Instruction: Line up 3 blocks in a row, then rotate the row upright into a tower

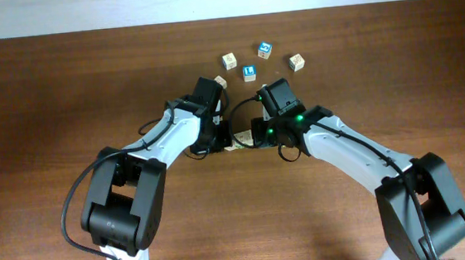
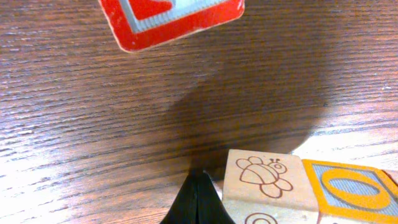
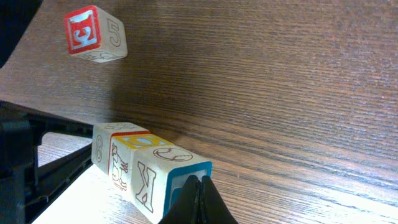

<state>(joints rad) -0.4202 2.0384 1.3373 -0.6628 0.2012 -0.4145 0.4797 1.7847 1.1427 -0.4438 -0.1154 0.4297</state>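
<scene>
- At surface [image 1: 47, 95] centre, the 3 blocks [image 3: 146, 165] sit in a touching row.
- Left end effector [image 2: 198, 200] and right end effector [image 3: 199, 200], clenched empty, flank it at 9 and 3 o'clock.
- Light, stiff, slick wood: probably best squeezed endwise.

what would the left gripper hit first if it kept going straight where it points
Ahead of the left gripper lies bare table, then probably the red-faced block; depth is unclear.

The table [image 3: 280, 74] is dark, grained wood with a soft sheen. The 3 blocks [image 3: 121, 169] in a row are pale smooth wood with matt printed faces.
</scene>
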